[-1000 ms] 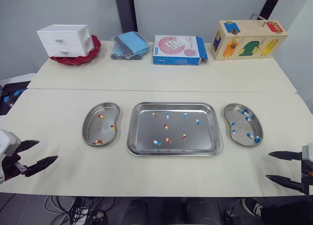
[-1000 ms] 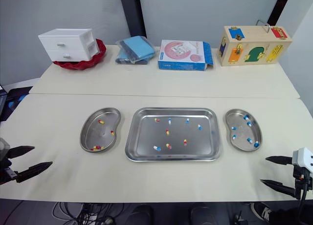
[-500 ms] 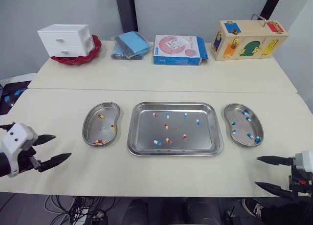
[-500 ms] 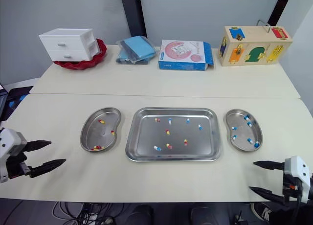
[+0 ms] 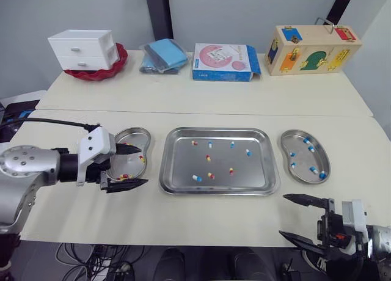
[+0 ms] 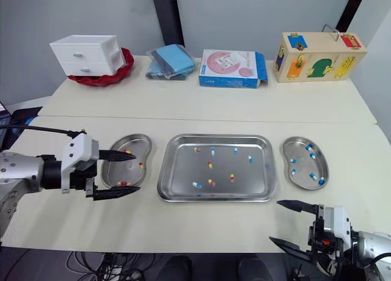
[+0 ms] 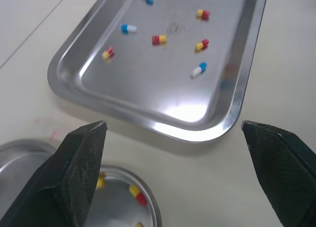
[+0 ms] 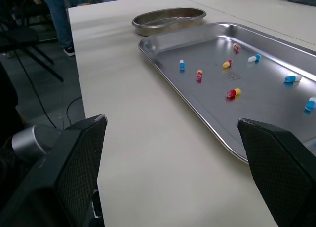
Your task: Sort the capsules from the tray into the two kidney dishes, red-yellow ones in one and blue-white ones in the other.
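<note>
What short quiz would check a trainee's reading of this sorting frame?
1. True or false: the left pincer is shut.
2. The blue-white capsules outside the tray lie in the dish on the robot's: A) left B) right C) neither side.
3. How many capsules are in the tray?

Key:
1. False, it is open.
2. B, the right dish.
3. Eight: four red-yellow, four blue-white.
</note>
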